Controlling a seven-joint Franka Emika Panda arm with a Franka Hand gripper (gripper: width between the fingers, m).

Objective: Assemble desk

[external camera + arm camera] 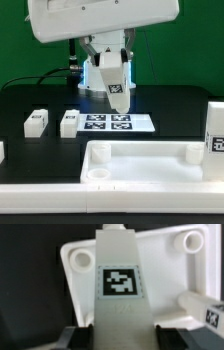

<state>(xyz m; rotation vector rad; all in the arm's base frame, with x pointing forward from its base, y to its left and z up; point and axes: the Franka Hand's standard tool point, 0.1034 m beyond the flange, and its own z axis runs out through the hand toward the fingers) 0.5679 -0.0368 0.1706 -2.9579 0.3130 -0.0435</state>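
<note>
Nearest lies the tabletop (140, 152), a standing leg (213, 130) at its end on the exterior view's right. Behind, on the black counter (30, 95), a loose leg (37, 122) and its twin (69, 122) sit beside the marker board (108, 122). Farthest back, the raised hand (110, 75) clamps another leg (119, 92) (tilted).

A white square plastic leg (117, 88) bearing a black-and-white tag is held tilted in the two-finger gripper (108, 68) above the flat white marker board (108, 122) on the black table (30, 100). Two short white legs (37, 121) (69, 122) are laid just beside the board, on the exterior view's left. The large white rimmed plastic tabletop (140, 170) is set nearest the camera, and another tagged leg (214, 128) is stood upright at its right end.
</note>
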